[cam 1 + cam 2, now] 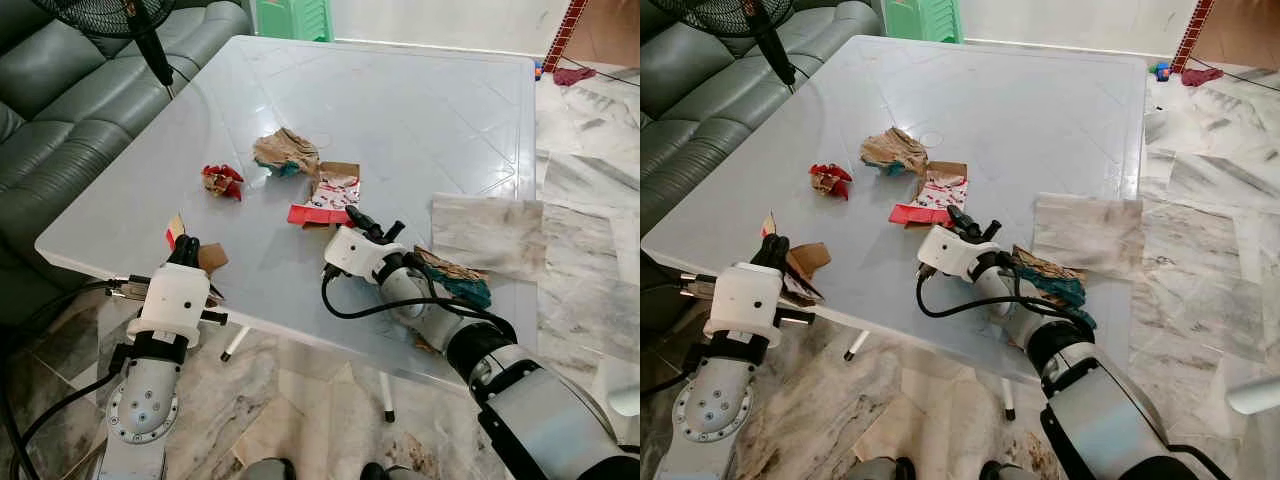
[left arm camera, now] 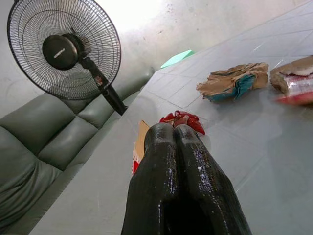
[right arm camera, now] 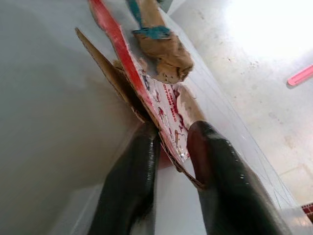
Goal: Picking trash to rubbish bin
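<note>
Right gripper point(image 3: 168, 147) with fingers point(image 3: 131, 176) parted a little, set either side of the edge of the red-and-white carton point(image 1: 328, 197) lying flat mid-table point(image 1: 1040, 100), not yet pinched. Grasp step, by the look of it; next, closing on the cardboard edge, lifting clear, carrying to a bin. Right forearm stretched low over the table's near edge, beside a crumpled brown-and-teal wad point(image 1: 1052, 280). Left gripper point(image 2: 175, 131) closed tight on a cardboard scrap, raised at the near left corner. Red wrapper point(image 1: 222, 180) and crumpled paper bag point(image 1: 285, 152) farther in.
</note>
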Robot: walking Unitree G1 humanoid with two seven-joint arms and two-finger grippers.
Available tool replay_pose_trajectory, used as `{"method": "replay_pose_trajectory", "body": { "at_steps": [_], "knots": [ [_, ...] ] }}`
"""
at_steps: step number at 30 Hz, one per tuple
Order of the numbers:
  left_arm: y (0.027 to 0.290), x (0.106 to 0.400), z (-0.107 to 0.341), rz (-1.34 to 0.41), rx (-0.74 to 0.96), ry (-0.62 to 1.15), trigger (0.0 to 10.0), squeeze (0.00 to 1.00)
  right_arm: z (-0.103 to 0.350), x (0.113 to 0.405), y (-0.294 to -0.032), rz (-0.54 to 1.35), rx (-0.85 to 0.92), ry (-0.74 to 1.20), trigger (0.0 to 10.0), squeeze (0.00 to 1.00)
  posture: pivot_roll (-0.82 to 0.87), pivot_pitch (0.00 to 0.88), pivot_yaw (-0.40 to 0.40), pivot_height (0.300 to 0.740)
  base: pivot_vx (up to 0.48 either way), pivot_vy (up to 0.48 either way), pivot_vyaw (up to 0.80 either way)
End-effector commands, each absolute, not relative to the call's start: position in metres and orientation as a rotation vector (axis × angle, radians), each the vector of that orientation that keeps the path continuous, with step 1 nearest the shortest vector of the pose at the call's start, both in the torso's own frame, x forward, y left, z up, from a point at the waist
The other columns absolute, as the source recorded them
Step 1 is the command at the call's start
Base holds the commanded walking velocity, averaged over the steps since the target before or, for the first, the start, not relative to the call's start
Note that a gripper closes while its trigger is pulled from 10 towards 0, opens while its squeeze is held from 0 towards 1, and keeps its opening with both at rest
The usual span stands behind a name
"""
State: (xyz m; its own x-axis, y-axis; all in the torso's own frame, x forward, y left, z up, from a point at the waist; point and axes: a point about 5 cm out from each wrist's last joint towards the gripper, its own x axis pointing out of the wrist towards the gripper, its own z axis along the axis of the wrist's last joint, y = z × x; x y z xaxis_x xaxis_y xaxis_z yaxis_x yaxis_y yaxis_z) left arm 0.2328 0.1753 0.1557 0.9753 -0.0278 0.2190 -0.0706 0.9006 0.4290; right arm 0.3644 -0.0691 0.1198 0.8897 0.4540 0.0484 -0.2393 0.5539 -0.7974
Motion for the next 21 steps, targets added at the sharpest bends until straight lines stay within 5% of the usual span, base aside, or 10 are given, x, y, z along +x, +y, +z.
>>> {"method": "replay_pose_trajectory", "body": {
  "at_steps": [1, 11, 21],
  "knots": [
    [0.177, 0.234, 0.154, 0.019, 0.466, -0.215, 0.0, 0.00, 0.127, 0.367, -0.067, 0.407, -0.870, -0.287, 0.0, 0.00, 0.16, 0.125, 0.029, 0.740, 0.000, 0.000, 0.00],
    [0.173, 0.246, 0.158, 0.026, 0.459, -0.251, 0.0, 0.00, 0.144, 0.370, -0.071, 0.387, -0.782, -0.349, 0.0, 0.00, 0.13, 0.096, 0.030, 0.740, 0.000, 0.000, 0.00],
    [0.174, 0.278, 0.163, 0.107, 0.381, -0.268, 0.0, 0.00, 0.179, 0.376, -0.086, 0.322, -0.349, -0.370, 0.0, 0.00, 0.06, 0.005, 0.032, 0.740, 0.000, 0.000, 0.00]
  ]
}}
